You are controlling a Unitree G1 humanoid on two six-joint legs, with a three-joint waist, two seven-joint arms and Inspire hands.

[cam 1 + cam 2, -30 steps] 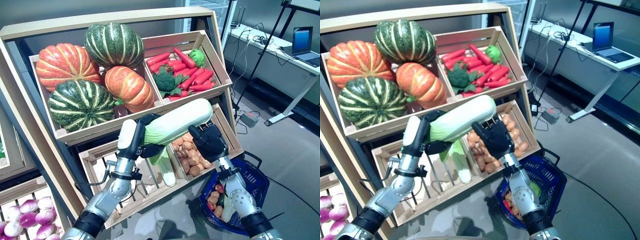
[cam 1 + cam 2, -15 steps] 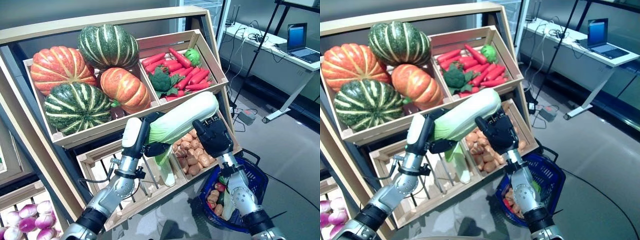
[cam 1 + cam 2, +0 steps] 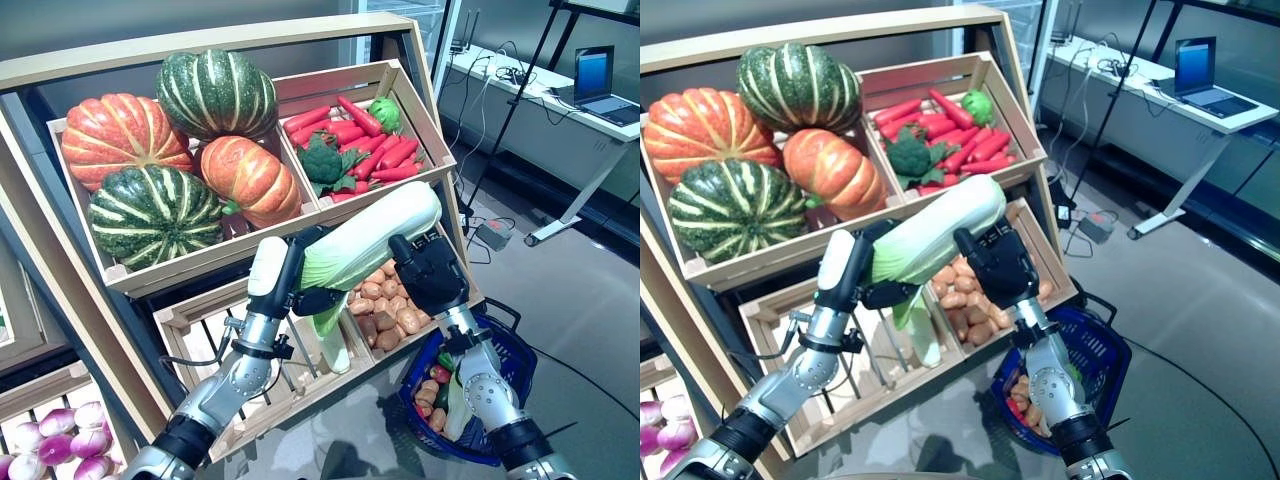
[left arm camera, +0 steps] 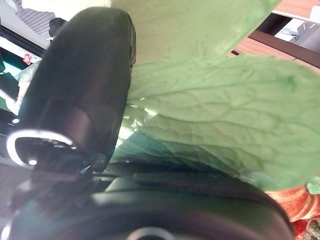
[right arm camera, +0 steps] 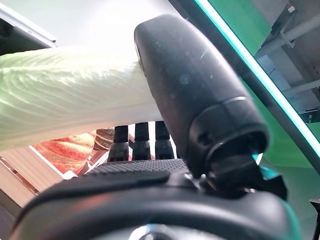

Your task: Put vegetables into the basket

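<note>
While the left hand (image 3: 292, 283) has its fingers and thumb wrapped round the leafy green end of the napa cabbage (image 3: 368, 236), the right hand (image 3: 430, 279) props the pale end from beneath, its fingers reaching up under the cabbage; how far they curl I cannot tell. The cabbage hangs in the air before the potato crate (image 3: 452, 262), its long axis slanting up from the left hand toward the robot's right. The blue basket (image 3: 513, 366) sits on the floor, below and to the right, already holding vegetables. Of the two hands, the right is nearer it, so I judge the leafy end should lead downward.
</note>
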